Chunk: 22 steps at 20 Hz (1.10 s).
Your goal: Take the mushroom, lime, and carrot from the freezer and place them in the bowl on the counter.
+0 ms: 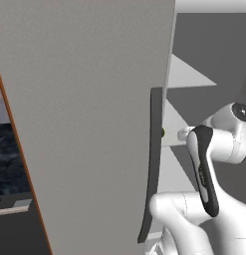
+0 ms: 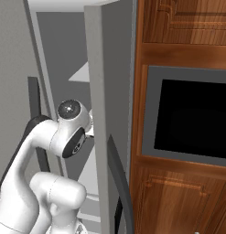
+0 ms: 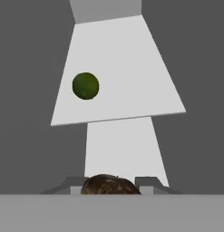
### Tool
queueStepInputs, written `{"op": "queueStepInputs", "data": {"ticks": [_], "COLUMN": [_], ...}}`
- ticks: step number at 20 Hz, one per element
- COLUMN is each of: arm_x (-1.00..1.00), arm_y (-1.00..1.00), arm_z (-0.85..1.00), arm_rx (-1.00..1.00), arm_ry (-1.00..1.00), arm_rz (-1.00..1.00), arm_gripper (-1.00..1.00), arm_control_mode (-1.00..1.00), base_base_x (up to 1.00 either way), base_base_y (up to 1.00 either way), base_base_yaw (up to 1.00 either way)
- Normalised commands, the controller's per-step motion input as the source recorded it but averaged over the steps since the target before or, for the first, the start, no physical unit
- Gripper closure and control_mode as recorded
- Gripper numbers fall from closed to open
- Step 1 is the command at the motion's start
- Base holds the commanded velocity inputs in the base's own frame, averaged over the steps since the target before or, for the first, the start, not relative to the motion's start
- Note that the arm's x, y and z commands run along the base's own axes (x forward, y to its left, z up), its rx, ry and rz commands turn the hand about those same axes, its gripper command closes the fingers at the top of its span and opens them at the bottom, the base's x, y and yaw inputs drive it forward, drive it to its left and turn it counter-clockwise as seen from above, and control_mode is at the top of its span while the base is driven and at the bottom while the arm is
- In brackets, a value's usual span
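Gripper (image 3: 111, 186) is closed on the mushroom (image 3: 110, 185), a mottled brown lump sitting between the two fingertips at the bottom of the hand view. Beyond it, inside the freezer (image 1: 84, 124), the lime (image 3: 85, 85) rests on a white shelf (image 3: 127, 72), near that shelf's left edge and well apart from the mushroom. A second white shelf (image 3: 120, 145) shows lower down, just past the fingers, with the dark grey inner walls on both sides.

From the left base view, the arm (image 1: 209, 164) reaches past the edge of the open freezer door, whose flat grey face takes up most of that side; a dark handle strip (image 1: 153, 164) runs down the door's edge, and a tiny dark green speck, seemingly the lime, peeps out beside it. At the far left a strip of the dark marbled counter (image 1: 7, 159) is visible behind an orange-brown edge.

From the right base view, the arm's elbow sits in the freezer opening, with brown wooden cabinets (image 2: 178, 27) and a black oven window (image 2: 194, 119) standing to the right.
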Motion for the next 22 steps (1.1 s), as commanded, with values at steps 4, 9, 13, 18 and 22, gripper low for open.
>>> {"op": "queueStepInputs", "data": {"ticks": [4, 9, 13, 18, 22], "arm_x": [-0.59, -0.45, -0.34, -0.45, -0.50], "arm_y": [0.15, 0.20, 0.22, 0.03, 0.00], "arm_z": [0.39, 0.55, 0.61, 0.58, 0.48], "arm_rx": [0.00, -0.02, -0.05, -0.04, -0.03], "arm_ry": [0.01, 0.01, 0.03, 0.04, 0.02], "arm_rz": [0.00, 0.00, 0.00, 0.01, 0.04], "arm_gripper": [1.00, 1.00, 1.00, 1.00, 1.00], "arm_control_mode": [-1.00, -1.00, -1.00, -1.00, -1.00], "base_base_x": [0.00, 0.00, 0.00, 0.00, 0.00], "base_base_y": [0.00, 0.00, 0.00, 0.00, 0.00], "base_base_yaw": [0.00, 0.00, 0.00, 0.00, 0.00]}}
